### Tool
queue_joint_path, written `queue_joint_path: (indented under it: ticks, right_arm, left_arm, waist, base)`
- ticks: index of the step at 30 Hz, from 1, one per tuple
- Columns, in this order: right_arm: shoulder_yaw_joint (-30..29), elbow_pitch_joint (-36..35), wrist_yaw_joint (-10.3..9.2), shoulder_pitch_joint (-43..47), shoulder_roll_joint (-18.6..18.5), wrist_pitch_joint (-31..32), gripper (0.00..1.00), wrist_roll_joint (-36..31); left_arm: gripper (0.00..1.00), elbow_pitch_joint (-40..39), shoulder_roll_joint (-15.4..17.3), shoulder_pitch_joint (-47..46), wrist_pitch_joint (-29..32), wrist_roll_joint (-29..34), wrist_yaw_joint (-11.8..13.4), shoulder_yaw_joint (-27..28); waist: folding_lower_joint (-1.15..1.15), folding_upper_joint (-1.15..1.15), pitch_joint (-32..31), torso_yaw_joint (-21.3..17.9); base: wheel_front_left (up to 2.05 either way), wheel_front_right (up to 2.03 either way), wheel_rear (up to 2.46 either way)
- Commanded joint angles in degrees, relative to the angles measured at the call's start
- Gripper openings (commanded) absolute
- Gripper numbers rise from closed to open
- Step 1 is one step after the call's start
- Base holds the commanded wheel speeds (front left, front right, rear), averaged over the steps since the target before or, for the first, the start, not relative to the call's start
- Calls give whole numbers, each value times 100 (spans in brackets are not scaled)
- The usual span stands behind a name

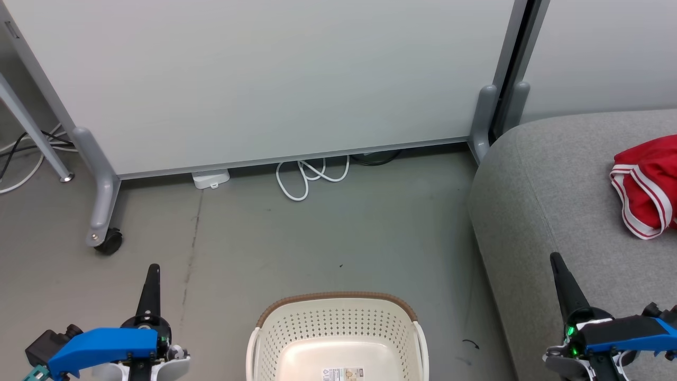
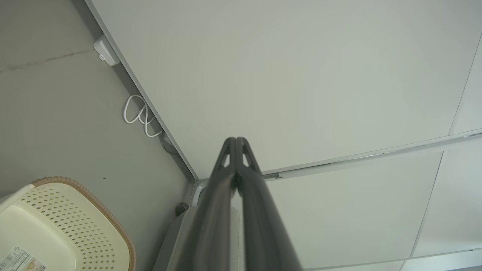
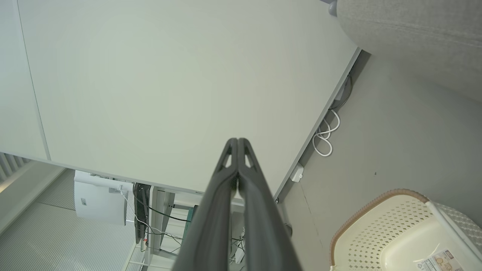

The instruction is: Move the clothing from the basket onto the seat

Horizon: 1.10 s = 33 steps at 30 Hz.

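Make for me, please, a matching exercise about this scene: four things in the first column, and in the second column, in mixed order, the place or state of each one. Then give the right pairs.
Column one:
1. basket
2. red garment
3. white cable
4. left gripper

Column two:
A. lying on the grey sofa
B. jaws shut, holding nothing
C. looped on the floor below the white panel
D. standing on the floor, no clothing in the part that shows

Right pairs: 1-D, 2-A, 3-C, 4-B.
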Motion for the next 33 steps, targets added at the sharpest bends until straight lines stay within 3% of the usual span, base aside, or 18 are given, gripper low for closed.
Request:
queue_joint_path:
  ticks: [1, 33]
  right_arm:
    - [-20, -51, 3, -122, -22, 21, 0, 151]
    - [-99, -47, 4, -198, -25, 198, 0, 1550]
  left_arm:
    - [0, -68, 3, -115, 38, -124, -7, 34]
    - [0, -270, -24, -204, 397, -1415, -10, 216]
  waist:
    - [0, 0, 1, 0]
    - [0, 0, 16, -2]
  base:
    - [0, 0, 0]
    - [0, 0, 0]
